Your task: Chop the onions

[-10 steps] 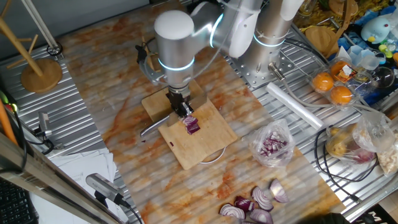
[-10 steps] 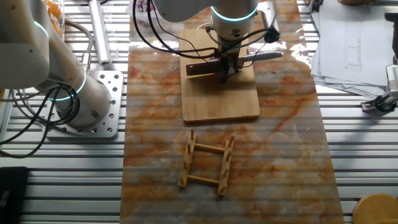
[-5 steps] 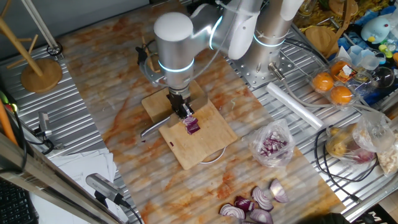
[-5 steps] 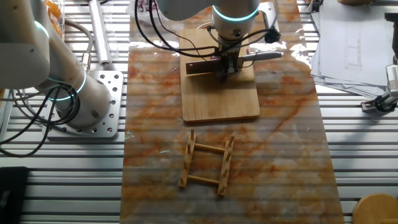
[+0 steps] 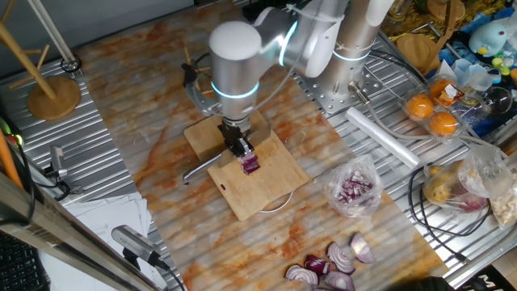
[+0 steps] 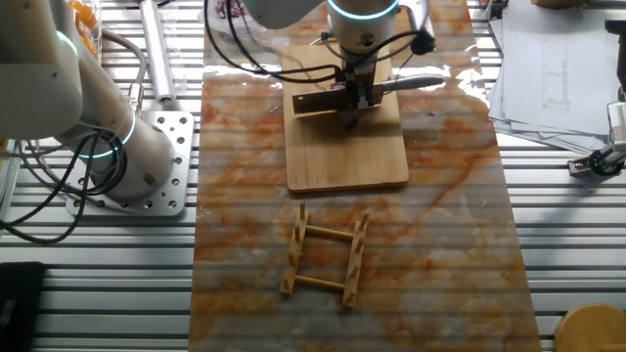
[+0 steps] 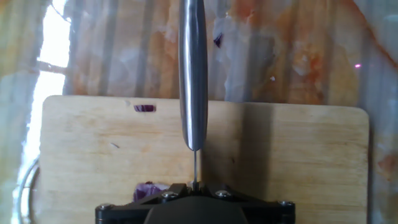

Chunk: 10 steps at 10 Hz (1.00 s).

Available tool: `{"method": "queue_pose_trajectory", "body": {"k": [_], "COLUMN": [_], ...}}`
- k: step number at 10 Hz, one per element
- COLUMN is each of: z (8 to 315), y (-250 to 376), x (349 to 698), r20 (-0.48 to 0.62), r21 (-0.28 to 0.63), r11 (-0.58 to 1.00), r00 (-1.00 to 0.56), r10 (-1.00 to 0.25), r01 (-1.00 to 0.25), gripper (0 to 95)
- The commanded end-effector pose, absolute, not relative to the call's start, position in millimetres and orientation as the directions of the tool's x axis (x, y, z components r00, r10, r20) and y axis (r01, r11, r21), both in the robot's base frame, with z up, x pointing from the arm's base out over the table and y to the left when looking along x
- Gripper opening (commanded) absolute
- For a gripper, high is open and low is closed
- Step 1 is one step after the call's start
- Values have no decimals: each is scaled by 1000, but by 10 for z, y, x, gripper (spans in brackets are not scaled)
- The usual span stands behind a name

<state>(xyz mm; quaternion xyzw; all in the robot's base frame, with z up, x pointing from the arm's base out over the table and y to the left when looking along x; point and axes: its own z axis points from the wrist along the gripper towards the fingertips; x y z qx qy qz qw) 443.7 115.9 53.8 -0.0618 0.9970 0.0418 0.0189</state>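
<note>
Several onion wedges, claw gripping knife

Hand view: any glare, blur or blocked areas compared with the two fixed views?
Hand view: a blown-out white patch at the upper left, the knife handle soft and near, and the hand's dark body hiding most of the onion. One fixed view: evenly lit, onion sharp on the board. The other fixed view: window glare on the tabletop near the knife.
</note>
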Motion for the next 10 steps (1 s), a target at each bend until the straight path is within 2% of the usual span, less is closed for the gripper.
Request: {"method": "queue_pose_trajectory", "body": {"k": [1, 10], "z": [599, 612], "y": [1123, 977], "x": [4411, 4413], "r20": [-42, -40], "r21": [94, 85], "r11": [989, 987], "r00": [-993, -990], "r10": [-108, -137], "r01": [-112, -140], "gripper": [0, 0]}}
